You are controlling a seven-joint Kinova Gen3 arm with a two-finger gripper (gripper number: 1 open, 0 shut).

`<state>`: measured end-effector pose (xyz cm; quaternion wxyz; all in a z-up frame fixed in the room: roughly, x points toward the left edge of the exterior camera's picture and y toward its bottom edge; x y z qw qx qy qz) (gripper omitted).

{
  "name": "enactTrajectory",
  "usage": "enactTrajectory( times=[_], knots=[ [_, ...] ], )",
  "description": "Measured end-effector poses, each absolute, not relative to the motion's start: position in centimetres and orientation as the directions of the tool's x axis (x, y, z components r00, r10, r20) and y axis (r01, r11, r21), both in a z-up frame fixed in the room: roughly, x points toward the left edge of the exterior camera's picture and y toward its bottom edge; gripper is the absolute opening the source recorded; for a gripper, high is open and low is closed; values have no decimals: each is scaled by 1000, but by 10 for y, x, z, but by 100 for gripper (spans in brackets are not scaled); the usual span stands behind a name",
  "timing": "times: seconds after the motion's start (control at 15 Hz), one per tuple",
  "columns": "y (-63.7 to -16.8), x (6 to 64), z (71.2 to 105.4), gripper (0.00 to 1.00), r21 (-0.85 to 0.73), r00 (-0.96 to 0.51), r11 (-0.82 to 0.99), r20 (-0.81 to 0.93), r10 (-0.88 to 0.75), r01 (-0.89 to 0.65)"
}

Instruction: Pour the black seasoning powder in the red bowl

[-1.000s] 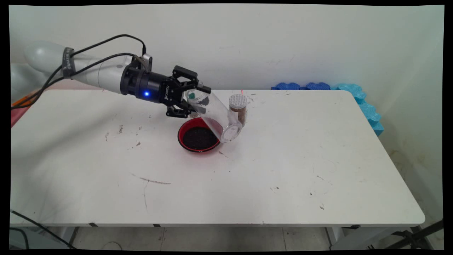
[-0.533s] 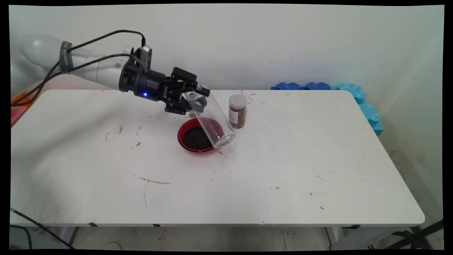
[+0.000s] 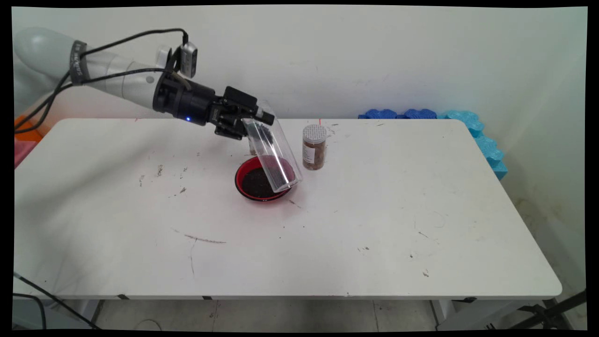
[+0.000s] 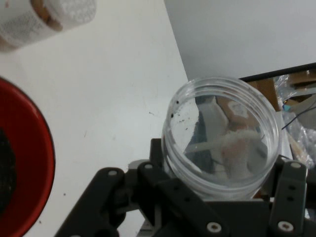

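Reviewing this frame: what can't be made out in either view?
- Pincer fingertips: one is behind the clear jar in the main view, partly hidden by the jar in the hand view.
- Red bowl: far side covered by the tilted jar; cropped at the left edge in the hand view.
- Spice jar label: too small to read.

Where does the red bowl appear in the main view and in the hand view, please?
Main view: the red bowl sits left of the table's middle, under the base of the tilted clear jar in the gripper.
Hand view: the bowl is cut off at the left edge.
Shared landmark: the spice jar beside the bowl, at the hand view's top left.
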<state>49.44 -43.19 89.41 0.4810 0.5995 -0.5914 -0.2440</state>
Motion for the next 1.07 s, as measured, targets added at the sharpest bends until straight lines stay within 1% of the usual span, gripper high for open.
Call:
enactTrajectory(
  times=[0.27,0.67,1.07],
  knots=[
    [-430,493,913,0,828,153,253,373,-915,-501],
    [-421,493,935,0,766,93,345,462,-882,-542],
    [-411,489,958,0,631,-16,496,609,-793,-596]
  ],
)
